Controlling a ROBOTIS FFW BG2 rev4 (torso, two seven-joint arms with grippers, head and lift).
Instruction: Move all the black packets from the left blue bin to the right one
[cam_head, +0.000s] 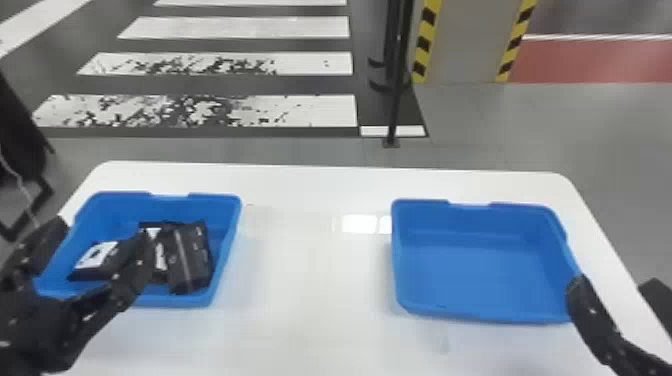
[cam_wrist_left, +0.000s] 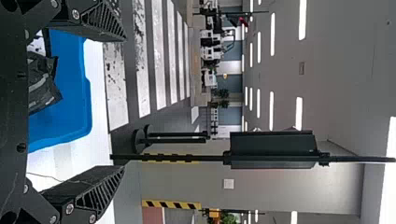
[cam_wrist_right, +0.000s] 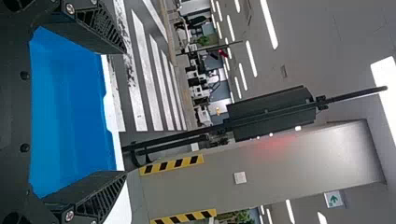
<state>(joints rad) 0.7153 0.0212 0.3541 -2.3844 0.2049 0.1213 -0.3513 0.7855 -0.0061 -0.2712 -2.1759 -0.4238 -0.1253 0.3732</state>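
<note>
In the head view my left gripper (cam_head: 97, 241) stands open over the near left part of the left blue bin (cam_head: 227, 245), nothing between its fingers. Inside that bin lie a black packet with a white patch (cam_head: 100, 254), a black packet (cam_head: 187, 257) toward the right wall and another, partly covered, between them (cam_head: 159, 255). My right gripper (cam_head: 614, 287), also open, is at the near right corner of the right blue bin (cam_head: 480, 270), which holds no packet. The left wrist view shows the left gripper (cam_wrist_left: 123, 103) spread beside a packet (cam_wrist_left: 42, 86); the right wrist view shows the right gripper (cam_wrist_right: 125, 112) spread.
Both bins stand on a white table (cam_head: 310, 280), with a wide gap between them. Beyond its far edge are a black post (cam_head: 395, 100) and a pillar with yellow and black stripes (cam_head: 462, 45). A dark object (cam_head: 20, 130) stands on the floor at the left.
</note>
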